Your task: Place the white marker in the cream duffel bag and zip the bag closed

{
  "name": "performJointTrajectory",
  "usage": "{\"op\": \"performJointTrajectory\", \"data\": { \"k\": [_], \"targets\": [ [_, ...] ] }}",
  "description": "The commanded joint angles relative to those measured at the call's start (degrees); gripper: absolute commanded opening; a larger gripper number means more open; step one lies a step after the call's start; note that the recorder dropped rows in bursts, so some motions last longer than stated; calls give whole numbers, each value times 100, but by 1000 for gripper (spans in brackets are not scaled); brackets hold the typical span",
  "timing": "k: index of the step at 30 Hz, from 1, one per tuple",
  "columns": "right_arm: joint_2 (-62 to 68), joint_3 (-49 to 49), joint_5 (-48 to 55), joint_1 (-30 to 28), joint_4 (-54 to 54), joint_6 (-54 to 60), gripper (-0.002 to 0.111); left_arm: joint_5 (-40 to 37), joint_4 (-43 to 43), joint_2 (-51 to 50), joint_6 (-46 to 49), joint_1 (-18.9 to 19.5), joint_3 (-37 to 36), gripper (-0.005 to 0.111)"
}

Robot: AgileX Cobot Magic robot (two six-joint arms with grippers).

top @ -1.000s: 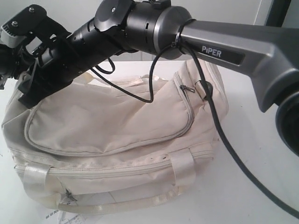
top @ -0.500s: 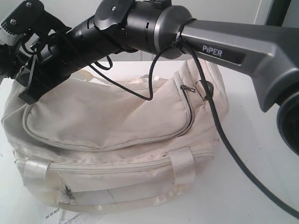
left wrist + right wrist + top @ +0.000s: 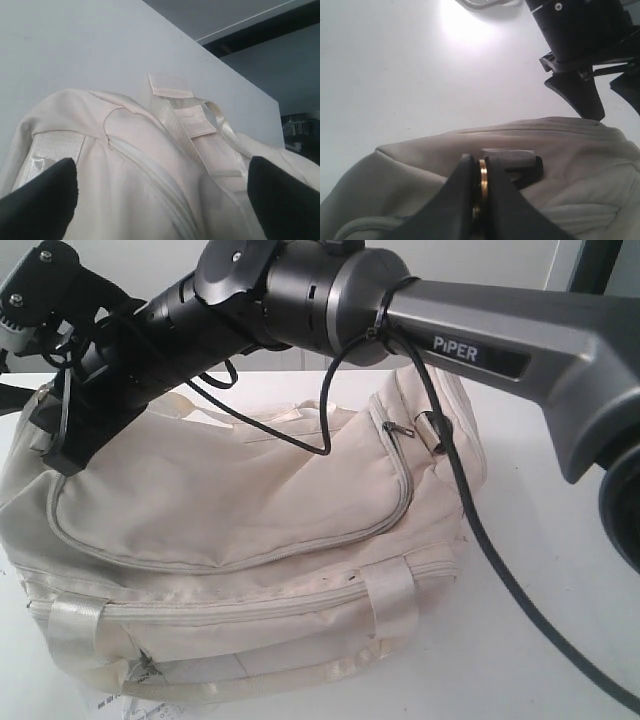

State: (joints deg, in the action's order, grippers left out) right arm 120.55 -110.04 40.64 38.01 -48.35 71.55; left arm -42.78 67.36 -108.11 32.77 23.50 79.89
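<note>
White table [image 3: 560, 570], cream duffel bag [image 3: 250, 500], flap [image 3: 230, 505] down, contents n/v

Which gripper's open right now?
The left gripper: black fingers spread wide above the soft cream fabric duffel bag. The right gripper is pinched shut on a gold metal piece.

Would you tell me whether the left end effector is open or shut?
Open: the left end effector shows fingers wide apart, gripping nothing.
</note>
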Motion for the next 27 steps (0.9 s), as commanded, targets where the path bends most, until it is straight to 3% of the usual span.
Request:
{"op": "performJointTrajectory", "data": {
  "k": [1,7,15,20,21,24,26,27],
  "targets": [
    [-101,14,88,24,30,67,0,-337,-875,372,-169,34,25,90],
    [-101,14,145,24,30,67,0,-977,-1226,432,-291,34,14,85],
    [-101,14,216,24,30,67,0,-930,-1405,363,-460,-51,14,75],
    [-101,14,215,24,40,67,0,-447,-1426,338,-460,-433,14,69],
    [-101,14,215,24,40,67,0,-336,-1414,338,-460,-477,14,64],
    [-101,14,215,24,40,67,0,-105,-1383,338,-445,-547,14,32],
    [-101,14,215,24,40,67,0,-24,-1370,338,-433,-547,14,0],
    [-101,14,215,24,40,67,0,12,-1342,338,-392,-547,14,1]
  ]
}}
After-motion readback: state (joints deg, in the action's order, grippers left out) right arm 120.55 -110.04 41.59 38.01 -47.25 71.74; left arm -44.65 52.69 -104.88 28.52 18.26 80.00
